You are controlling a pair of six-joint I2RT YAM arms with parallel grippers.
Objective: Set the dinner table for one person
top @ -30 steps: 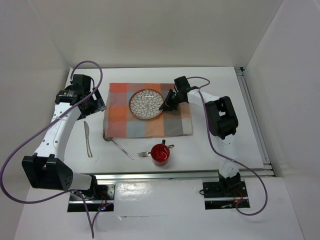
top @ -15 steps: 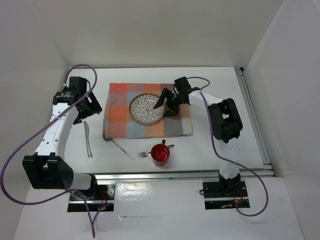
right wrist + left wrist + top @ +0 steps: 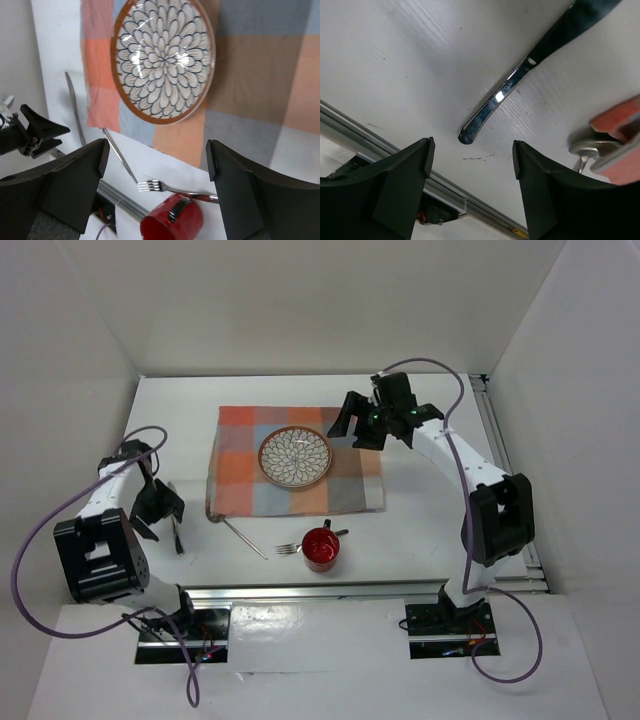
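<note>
Reaching for the knife point(image 3: 500, 95) seems to be the step now. The left gripper point(image 3: 158, 508) hangs over it on the left of the dinner table point(image 3: 430, 520), jaws open. The right gripper point(image 3: 350, 425) is open and empty near the plate point(image 3: 296, 455). Next, go down and pinch the handle.

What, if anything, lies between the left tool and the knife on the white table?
Nothing visible. The left tool hovers open right above one end of the knife, which lies bare on the dinner table.
</note>
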